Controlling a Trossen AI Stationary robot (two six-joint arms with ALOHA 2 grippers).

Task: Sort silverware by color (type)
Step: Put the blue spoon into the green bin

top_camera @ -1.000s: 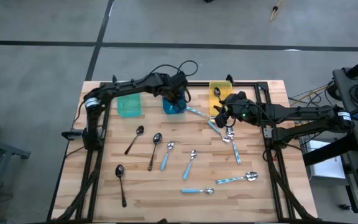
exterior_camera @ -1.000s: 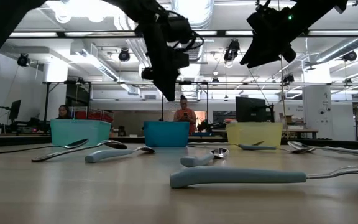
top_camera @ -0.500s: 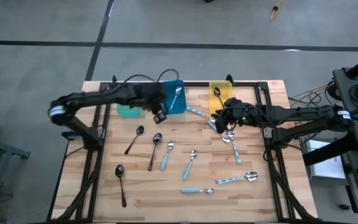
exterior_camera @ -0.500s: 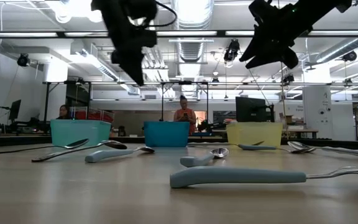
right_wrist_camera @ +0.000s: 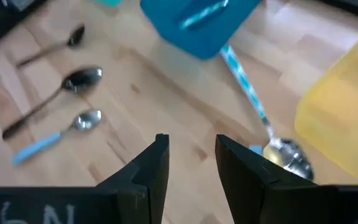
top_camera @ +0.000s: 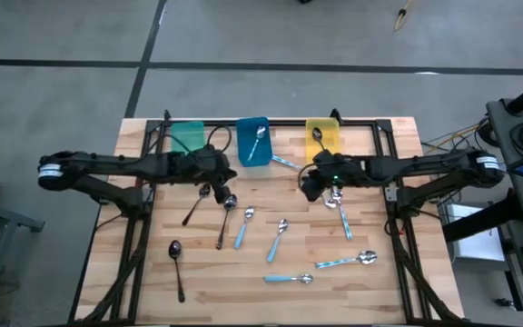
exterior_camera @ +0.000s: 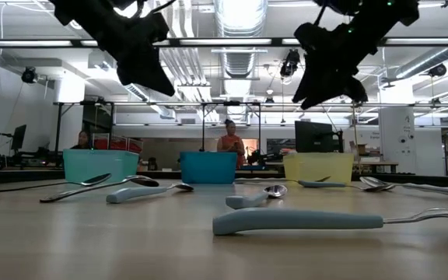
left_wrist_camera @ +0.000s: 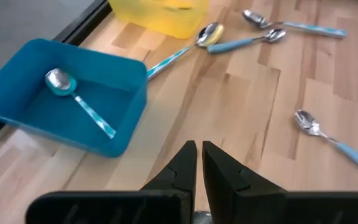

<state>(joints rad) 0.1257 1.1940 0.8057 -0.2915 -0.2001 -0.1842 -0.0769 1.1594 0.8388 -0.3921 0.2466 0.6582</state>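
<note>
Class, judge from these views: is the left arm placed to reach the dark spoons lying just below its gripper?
Probably yes. The left gripper, jaws shut and empty, hangs above the table right by two dark spoons, and nothing lies between; the right gripper is well clear.

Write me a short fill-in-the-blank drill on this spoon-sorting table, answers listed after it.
1. The blue bin holds one spoon with a ____ handle.
2. The left gripper hangs above the table with its fingers ____.
3. The dark spoon lies in the ____ bin.
4. The right gripper is open and holds ____.

Answers: light-blue; shut; yellow; nothing
</note>
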